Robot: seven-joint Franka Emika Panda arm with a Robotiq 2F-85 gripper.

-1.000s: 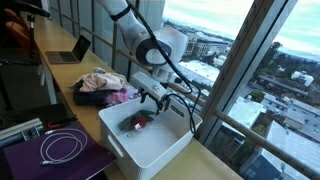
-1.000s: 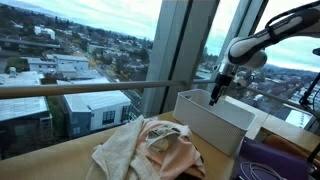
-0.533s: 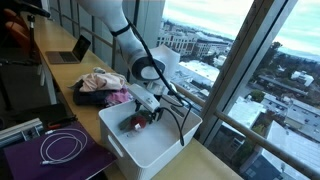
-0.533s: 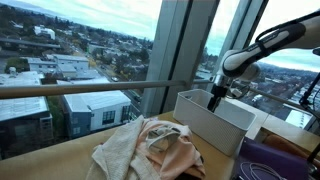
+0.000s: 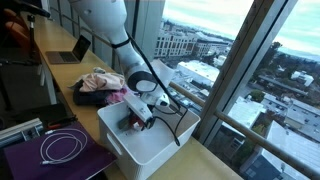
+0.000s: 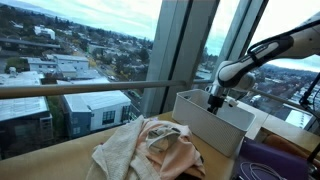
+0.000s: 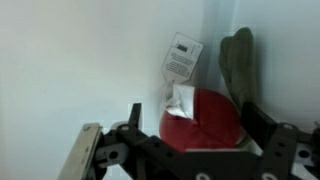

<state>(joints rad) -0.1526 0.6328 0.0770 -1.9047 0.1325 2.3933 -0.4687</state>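
I see my gripper [image 7: 192,125] inside the white bin [image 5: 152,156] at lower centre, jaws released wide, framing a red item [image 7: 212,118], with a white tag [image 7: 183,55] and green cloth [image 7: 238,60] above it.

A long wooden counter [image 5: 60,76] runs along the window wall; it shows in both exterior views [image 6: 55,160]. Items directly on it, w/ the white bin [image 5: 152,152] as dial centre in an exterior view:
- Bin: approx. mid-counter, upright, flat on the wood.
- Clothes pile [image 5: 100,82]: at 10 o'clock, just beside the bin's corner, pink and cream fabric over sth. dark.
- Laptop [image 5: 70,52]: farther out at 11 o'clock, lid open, well apart from the bin.
- Purple mat [image 5: 30,160]: at 9 o'clock, near the bin.
- Bare wood at 4 o'clock.

From the opp. side, the pile [image 6: 150,150] sits at 8 o'clock of the bin [image 6: 215,125], and the mat [image 6: 272,160] at 4 o'clock.
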